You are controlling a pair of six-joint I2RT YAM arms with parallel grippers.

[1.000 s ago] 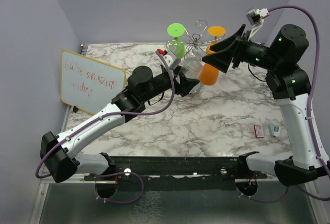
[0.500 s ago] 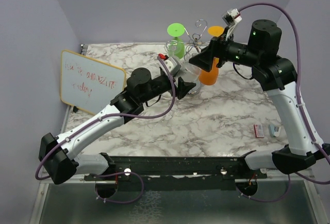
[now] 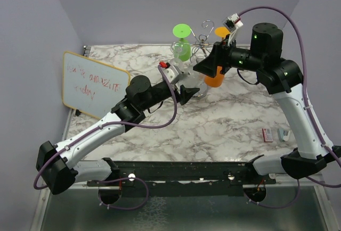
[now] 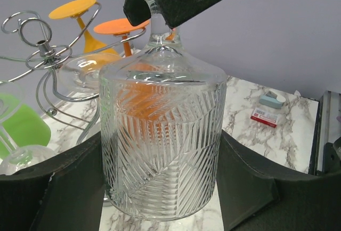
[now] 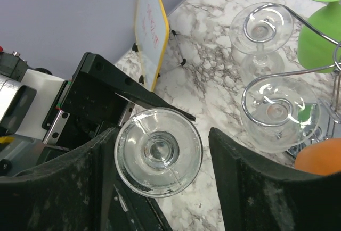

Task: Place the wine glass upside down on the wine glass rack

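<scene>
The marble bench (image 3: 224,119) carries everything. Two arms reach over it from the near edge. The left arm (image 3: 101,130) stretches low toward the middle. The right arm (image 3: 298,108) stands high and bends inward from the right side.

A whiteboard (image 3: 95,84) with a yellow frame and red writing leans at the left side of the bench. At the far side stands the wine glass rack (image 4: 47,55), of shiny wire with curled arms.

The wine glass (image 4: 162,146) is clear, with a ribbed bowl. It is upside down, the mouth below and the foot on top. It is just in front of the rack and not on it. If its rim touches the bench, I cannot tell.

The left pincer (image 3: 189,90) is clamped on the bowl, with one finger pressed on each side. The right pincer (image 3: 206,66) is above it, with its fingers apart on both sides of the round foot. In the right wrist view a thin gap shows at one side of the foot.

A green glass (image 3: 182,42) and an orange glass (image 3: 214,77) hang upside down on the rack. Two clear glasses (image 5: 261,29) also sit in its curled arms.

Small flat packets (image 3: 268,134) lie on the bench at the right, well apart from the rack.
</scene>
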